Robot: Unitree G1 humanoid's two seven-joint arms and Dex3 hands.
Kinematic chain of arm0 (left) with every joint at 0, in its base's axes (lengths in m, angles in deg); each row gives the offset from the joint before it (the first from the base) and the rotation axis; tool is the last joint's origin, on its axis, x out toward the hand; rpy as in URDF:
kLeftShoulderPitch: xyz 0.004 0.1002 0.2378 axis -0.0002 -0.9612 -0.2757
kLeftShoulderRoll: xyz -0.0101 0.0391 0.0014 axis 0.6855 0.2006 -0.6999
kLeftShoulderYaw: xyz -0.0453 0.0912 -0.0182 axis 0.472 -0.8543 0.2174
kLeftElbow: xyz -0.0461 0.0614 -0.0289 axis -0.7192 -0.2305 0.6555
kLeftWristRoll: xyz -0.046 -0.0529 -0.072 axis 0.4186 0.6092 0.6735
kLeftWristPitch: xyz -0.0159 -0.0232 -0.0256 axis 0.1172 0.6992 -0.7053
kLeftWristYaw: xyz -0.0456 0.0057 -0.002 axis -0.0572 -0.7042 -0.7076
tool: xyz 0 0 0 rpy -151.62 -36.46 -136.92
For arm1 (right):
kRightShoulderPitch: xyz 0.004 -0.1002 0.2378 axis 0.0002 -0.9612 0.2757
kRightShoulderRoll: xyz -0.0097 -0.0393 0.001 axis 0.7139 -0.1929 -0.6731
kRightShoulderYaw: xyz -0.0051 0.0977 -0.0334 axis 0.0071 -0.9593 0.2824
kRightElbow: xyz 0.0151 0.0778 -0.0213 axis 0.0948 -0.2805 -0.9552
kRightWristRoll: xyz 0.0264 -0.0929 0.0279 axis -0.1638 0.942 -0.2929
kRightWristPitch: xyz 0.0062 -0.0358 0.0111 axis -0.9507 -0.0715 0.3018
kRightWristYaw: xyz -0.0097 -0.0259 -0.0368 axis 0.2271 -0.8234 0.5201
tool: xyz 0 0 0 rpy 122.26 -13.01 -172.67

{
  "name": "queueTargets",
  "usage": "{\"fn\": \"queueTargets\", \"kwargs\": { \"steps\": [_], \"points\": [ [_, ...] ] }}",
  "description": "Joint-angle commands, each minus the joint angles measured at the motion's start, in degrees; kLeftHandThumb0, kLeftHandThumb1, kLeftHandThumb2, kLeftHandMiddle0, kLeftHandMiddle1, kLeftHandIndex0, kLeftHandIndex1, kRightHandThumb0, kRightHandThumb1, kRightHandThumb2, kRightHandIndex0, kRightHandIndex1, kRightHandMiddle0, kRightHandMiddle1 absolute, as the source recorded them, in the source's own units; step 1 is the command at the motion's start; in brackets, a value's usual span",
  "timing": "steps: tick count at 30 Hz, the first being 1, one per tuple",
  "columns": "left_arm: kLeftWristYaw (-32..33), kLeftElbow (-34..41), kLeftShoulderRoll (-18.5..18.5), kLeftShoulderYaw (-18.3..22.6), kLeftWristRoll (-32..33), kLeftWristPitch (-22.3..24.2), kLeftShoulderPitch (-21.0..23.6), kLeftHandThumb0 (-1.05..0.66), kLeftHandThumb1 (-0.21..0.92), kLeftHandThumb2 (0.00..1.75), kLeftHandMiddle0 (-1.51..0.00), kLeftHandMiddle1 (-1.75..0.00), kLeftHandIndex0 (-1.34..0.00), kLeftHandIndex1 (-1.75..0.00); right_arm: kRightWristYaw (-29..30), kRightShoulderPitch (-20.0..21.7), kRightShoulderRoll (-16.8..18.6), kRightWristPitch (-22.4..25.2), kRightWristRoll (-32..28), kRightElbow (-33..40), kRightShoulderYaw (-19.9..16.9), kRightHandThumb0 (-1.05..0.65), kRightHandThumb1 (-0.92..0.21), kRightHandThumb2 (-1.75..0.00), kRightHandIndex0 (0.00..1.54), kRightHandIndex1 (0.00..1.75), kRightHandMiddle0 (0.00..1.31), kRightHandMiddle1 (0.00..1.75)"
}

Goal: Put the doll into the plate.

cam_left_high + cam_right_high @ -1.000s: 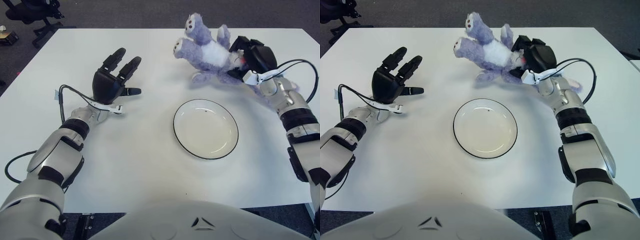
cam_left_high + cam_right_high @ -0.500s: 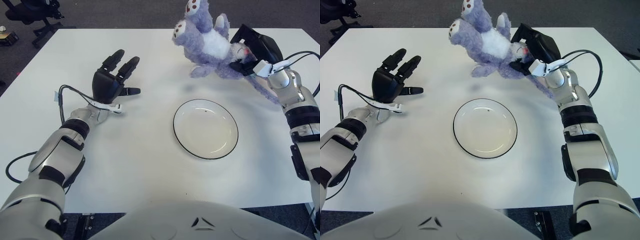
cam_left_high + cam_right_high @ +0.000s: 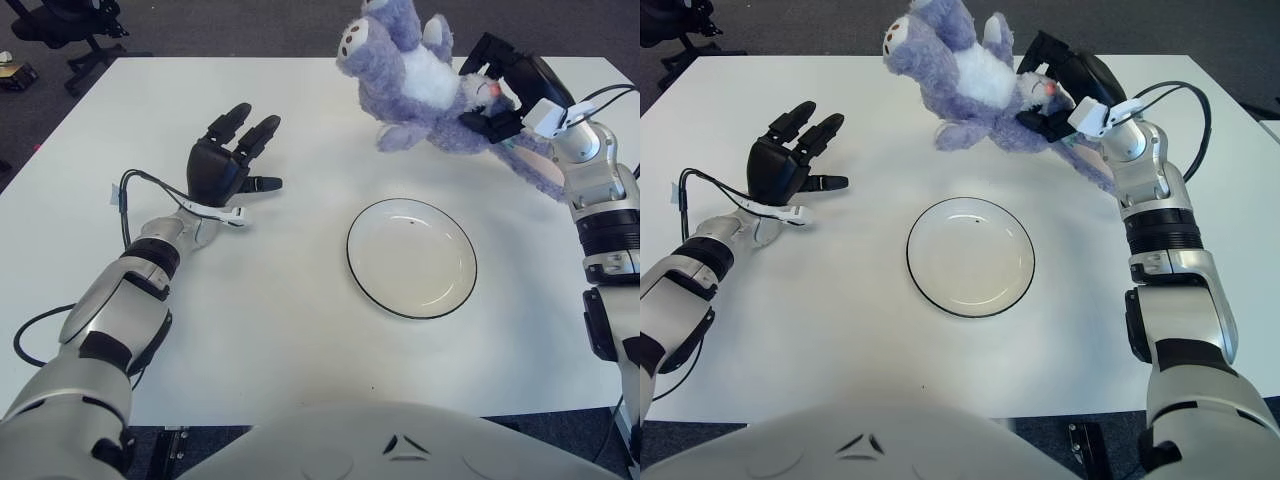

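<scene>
A purple and white plush doll hangs in the air above the far right of the white table, feet up and to the left. My right hand is shut on its head end, well above the table surface. A white plate with a dark rim lies empty on the table, below and nearer to me than the doll. My left hand shows at the left of the table, far from the plate, fingers spread and holding nothing.
The white table spans the view. Black cables run along both forearms, one by the left wrist. An office chair stands on the dark floor beyond the far left corner.
My right hand has lifted the doll off the table, up and a little to the right. The doll's feet now reach the top of the view. The left hand has not moved.
</scene>
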Motion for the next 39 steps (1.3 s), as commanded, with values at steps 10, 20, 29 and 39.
{"fn": "queueTargets", "kwargs": {
  "steps": [10,20,29,39],
  "points": [
    [-2.02,-0.58,-0.93,0.48,0.74,-0.46,-1.95,-0.26,0.92,0.14,-0.67,-0.04,-0.61,-0.14,-4.13,-1.77,0.02,1.96,-3.31,4.50,-2.25,0.42,-0.46,-1.12,0.49,1.75,0.60,1.75],
    [-3.57,-0.60,-1.13,1.30,1.23,-0.68,-2.18,-0.25,0.92,0.11,-0.67,-0.04,-0.61,-0.14,-10.31,-5.19,-0.03,-1.62,-8.91,6.35,-3.58,0.02,-0.73,-0.34,0.89,1.75,0.69,1.75],
    [-5.12,-0.67,-1.10,1.87,2.23,-1.05,-2.33,-0.25,0.92,0.11,-0.67,-0.04,-0.61,-0.14,-18.67,-9.85,-1.10,-3.81,-16.28,8.13,-5.21,-0.04,-0.80,-0.17,0.91,1.75,0.72,1.75],
    [-5.68,-0.72,-0.97,2.10,2.56,-1.28,-2.37,-0.25,0.92,0.10,-0.67,-0.03,-0.61,-0.15,-21.47,-12.67,-1.84,-2.44,-17.38,11.94,-6.32,-0.06,-0.82,-0.13,0.92,1.75,0.73,1.75]
  ]
}}
